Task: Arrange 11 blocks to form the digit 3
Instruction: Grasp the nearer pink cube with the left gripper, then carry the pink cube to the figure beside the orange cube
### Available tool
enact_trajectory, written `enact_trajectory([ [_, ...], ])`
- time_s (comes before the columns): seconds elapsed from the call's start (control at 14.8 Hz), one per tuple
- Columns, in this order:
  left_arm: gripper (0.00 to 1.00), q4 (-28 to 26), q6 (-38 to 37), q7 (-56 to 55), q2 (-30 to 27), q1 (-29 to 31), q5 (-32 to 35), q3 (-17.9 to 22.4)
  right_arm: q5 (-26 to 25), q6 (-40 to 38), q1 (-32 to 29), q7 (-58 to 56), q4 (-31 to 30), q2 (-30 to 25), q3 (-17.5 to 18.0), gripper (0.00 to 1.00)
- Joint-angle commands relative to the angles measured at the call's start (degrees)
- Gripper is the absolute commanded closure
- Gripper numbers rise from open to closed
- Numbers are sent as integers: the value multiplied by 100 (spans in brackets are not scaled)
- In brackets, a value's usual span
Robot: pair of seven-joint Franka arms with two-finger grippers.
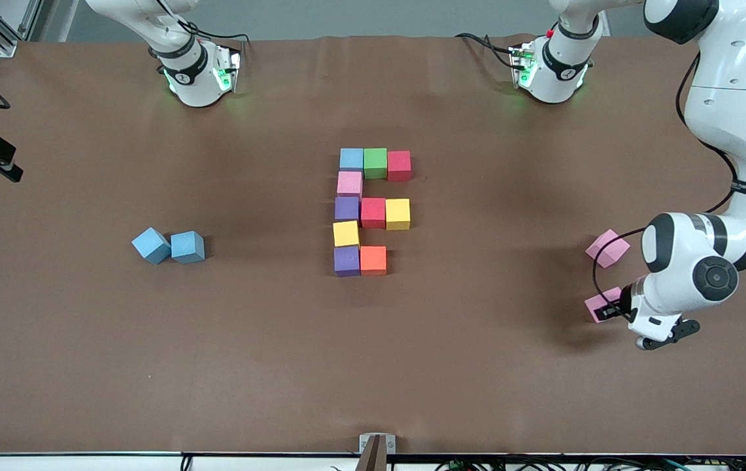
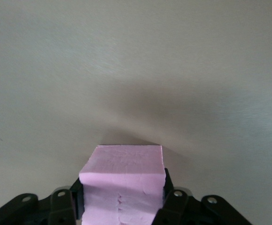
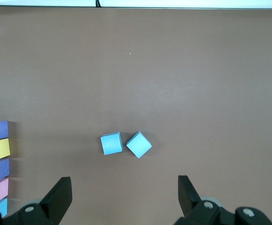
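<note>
Pink block in the left fingers, ten blocks in the middle

Left gripper [image 2: 121, 206] is standing low at the left arm's end of the worktop [image 1: 477, 366], and its black fingers [image 2: 75, 199] are pressing together on two sides of a pink block [image 2: 121, 183]. In the front view this held pink block [image 1: 598, 305] is showing only partly beside the wrist. A second pink block [image 1: 607, 248] is lying free near it, farther from the front camera and turned at an angle.

Ten blocks are sitting in the middle of the worktop, touching each other. The row farthest from the front camera is having a blue block [image 1: 351, 159], a green block [image 1: 375, 163] and a red block [image 1: 399, 165]. Under the blue one, a column is going toward the camera: pink [image 1: 349, 184], purple [image 1: 346, 209], yellow [image 1: 346, 233], purple [image 1: 346, 260]. Another red block [image 1: 373, 212] and a yellow block [image 1: 397, 214] are making the middle row, and an orange block [image 1: 373, 260] is sitting beside the lowest purple one.

Right gripper [image 3: 124, 197] is waiting high over the worktop with its fingers [image 3: 58, 197] wide apart, holding nothing. Two light blue blocks [image 1: 169, 246] are resting side by side toward the right arm's end.
</note>
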Motion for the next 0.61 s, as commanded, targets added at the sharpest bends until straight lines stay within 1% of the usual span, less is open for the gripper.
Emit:
enact_trajectory([
  [0.0,74,18,40,-1014,-67,-459,-83,0,-25,-4,20,78,58,21,10,0],
  [0.34,76,89,-48,-2746,-120,-1215,-118,-26,-25,5,20,78,58,21,10,0],
  [0.54,76,106,-39,-4397,-94,-1531,-215,-263,-25,5,20,78,58,21,1,0],
])
